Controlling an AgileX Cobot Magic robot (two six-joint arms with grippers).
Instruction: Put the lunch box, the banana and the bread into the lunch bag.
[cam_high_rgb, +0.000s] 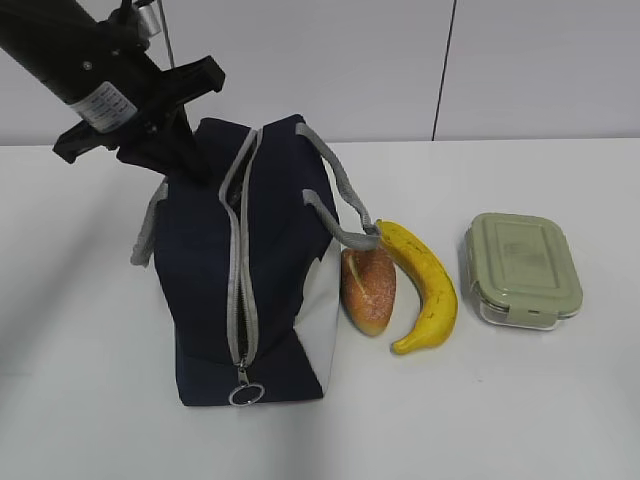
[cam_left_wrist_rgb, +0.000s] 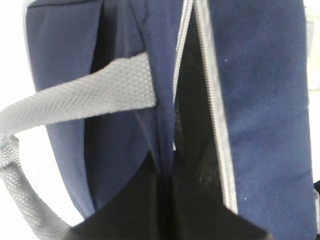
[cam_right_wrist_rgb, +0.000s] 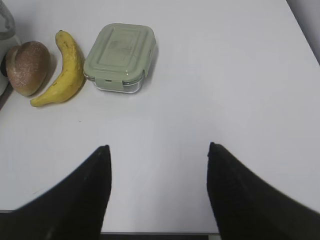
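Left gripper (cam_high_rgb: 185, 150) reaches down at a slant from the upper left of the exterior view, its dark fingers pressed against the far end of the lunch bag (cam_high_rgb: 250, 270). Its jaws are all but shut; whether they pinch the fabric, I cannot tell. Its wrist camera looks straight along the partly parted grey zipper (cam_left_wrist_rgb: 215, 115), with a grey webbing handle (cam_left_wrist_rgb: 80, 102) crossing on the left. Right gripper (cam_right_wrist_rgb: 157, 165) hovers over bare white table (cam_right_wrist_rgb: 225, 75), jaws spread wide, nothing between them. Bread (cam_high_rgb: 368, 288), banana (cam_high_rgb: 425, 285) and lunch box (cam_high_rgb: 522, 270) lie in a row just right of the bag, the bread close beside the banana.
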